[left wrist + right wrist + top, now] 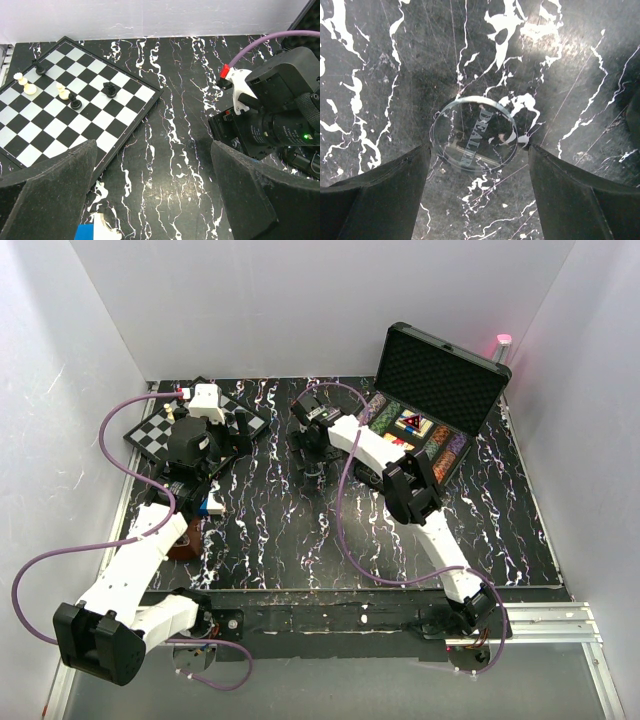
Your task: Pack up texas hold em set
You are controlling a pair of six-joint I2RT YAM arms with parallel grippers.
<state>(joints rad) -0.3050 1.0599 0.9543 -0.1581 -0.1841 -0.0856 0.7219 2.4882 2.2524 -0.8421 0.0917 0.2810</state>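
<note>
The black briefcase (440, 370) stands open at the back right, with rows of coloured chips (450, 445) and a card box (412, 424) in its foam tray. A clear round disc marked "DEALER" (472, 132) lies flat on the marbled table. My right gripper (479, 150) is open just above the table; the disc lies just ahead of its fingertips, untouched. In the top view the right gripper (310, 445) is left of the case. My left gripper (154, 150) is open and empty over bare table, beside the chessboard (65, 95); in the top view the left gripper (228, 445) is at the left.
The chessboard (160, 430) with a few pieces lies at the back left. A small blue-white block (213, 505) sits under the left arm, and shows in the left wrist view (95, 231). A brown object (185, 540) lies nearby. The right arm's wrist (280, 110) is close on the right.
</note>
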